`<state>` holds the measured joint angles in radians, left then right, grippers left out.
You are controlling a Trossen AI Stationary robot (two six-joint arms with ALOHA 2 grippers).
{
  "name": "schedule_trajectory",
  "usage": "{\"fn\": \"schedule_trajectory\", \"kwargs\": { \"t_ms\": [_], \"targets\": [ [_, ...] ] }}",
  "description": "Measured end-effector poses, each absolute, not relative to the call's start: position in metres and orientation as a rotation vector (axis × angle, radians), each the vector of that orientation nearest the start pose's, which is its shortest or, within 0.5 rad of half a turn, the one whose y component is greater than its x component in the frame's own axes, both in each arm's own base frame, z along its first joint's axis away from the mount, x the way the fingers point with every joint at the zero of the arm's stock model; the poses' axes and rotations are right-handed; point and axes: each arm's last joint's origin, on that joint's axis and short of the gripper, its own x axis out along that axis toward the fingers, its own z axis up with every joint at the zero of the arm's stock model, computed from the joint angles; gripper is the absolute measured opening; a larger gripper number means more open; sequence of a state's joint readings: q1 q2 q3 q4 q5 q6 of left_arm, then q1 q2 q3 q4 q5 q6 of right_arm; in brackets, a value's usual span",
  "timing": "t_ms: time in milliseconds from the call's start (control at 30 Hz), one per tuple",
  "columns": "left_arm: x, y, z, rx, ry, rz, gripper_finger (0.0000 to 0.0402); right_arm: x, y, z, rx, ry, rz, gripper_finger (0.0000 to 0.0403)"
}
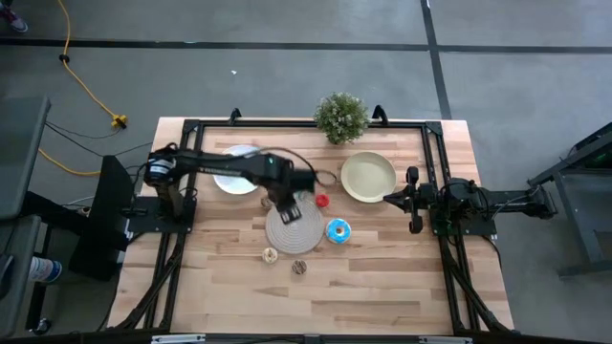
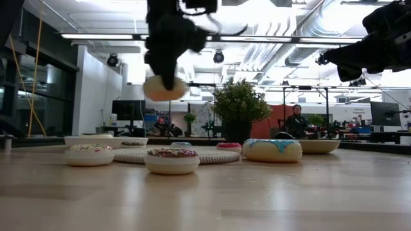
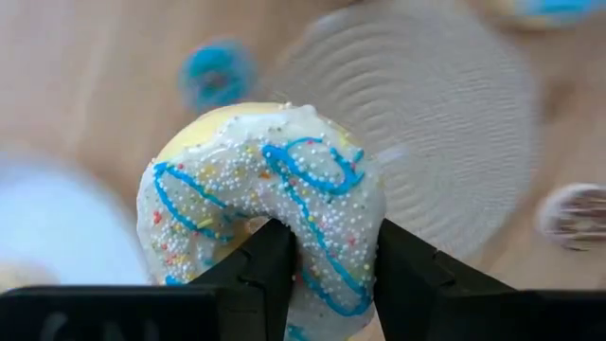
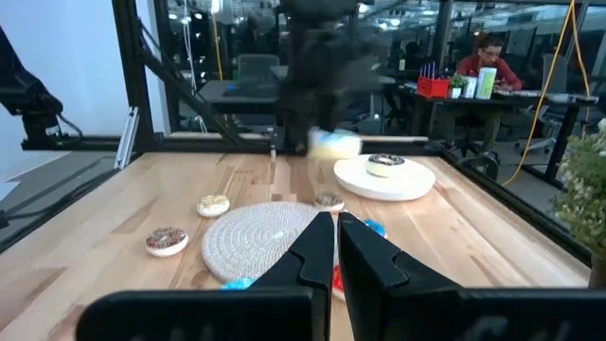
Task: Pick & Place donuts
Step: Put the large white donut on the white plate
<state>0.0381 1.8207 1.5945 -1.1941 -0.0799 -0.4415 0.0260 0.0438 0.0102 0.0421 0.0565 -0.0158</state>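
Left pincer (image 3: pixel 327 275): clamped on one white-blue donut (image 3: pixel 260 204), lifted over the mat (image 1: pixel 294 226).
Right pincer (image 4: pixel 335 248): closed, empty.
Worktop (image 1: pixel 382 277) donuts below the left pincer: large blue (image 1: pixel 338 230), red (image 1: pixel 322 201), two sprinkled (image 1: pixel 271 254).
Plates: two.

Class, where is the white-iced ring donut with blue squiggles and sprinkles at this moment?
The white-iced ring donut with blue squiggles is pinched in the left gripper, lifted above the round woven mat near the table's middle, just right of the white plate in the high view.

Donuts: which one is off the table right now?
The white-iced donut with blue squiggles, pinched in the left gripper above the woven mat. The others all rest on the table or a plate.
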Motion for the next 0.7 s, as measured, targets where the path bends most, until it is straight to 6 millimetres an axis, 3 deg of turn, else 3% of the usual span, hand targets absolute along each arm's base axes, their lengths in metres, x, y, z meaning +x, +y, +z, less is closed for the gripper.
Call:
{"fn": "schedule_trajectory", "kwargs": {
  "t_ms": [200,367,700],
  "targets": [
    [0.329,0.06,0.26,-0.462,1.366,0.558,0.0115,0.1,0.001,0.167,-0.016,-0.001,-0.031,0.0012],
    [0.31,0.091,0.239,-0.508,1.391,0.655,0.0115,0.1,0.001,0.167,-0.016,0.0,-0.031,0.0012],
    [0.279,0.136,0.212,-0.504,1.376,0.704,0.0115,0.1,0.001,0.167,-0.016,0.0,-0.031,0.0012]
  ]
}}
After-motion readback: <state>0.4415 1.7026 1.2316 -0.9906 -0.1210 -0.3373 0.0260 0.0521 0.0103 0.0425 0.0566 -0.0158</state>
